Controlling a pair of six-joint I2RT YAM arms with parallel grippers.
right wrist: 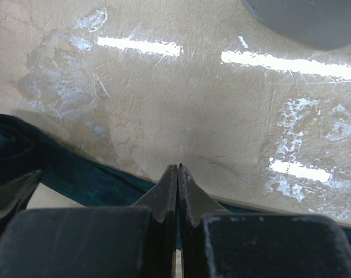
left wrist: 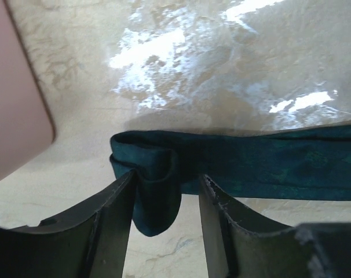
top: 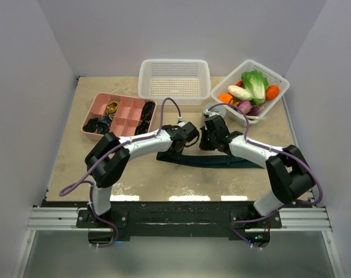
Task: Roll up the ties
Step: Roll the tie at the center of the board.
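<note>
Tie (top: 233,162) lying along the table (top: 135,179), one end doubled into a loose fold between the spread fingers of the left tool (left wrist: 167,180). Right tool (right wrist: 177,174) is pressed together over the band, apparently gripping nothing. Risk: an off-centre closure would let the slack fold spring open or drag sideways. The arms hide the fold from above, and both wrist views cut off the far end.
</note>
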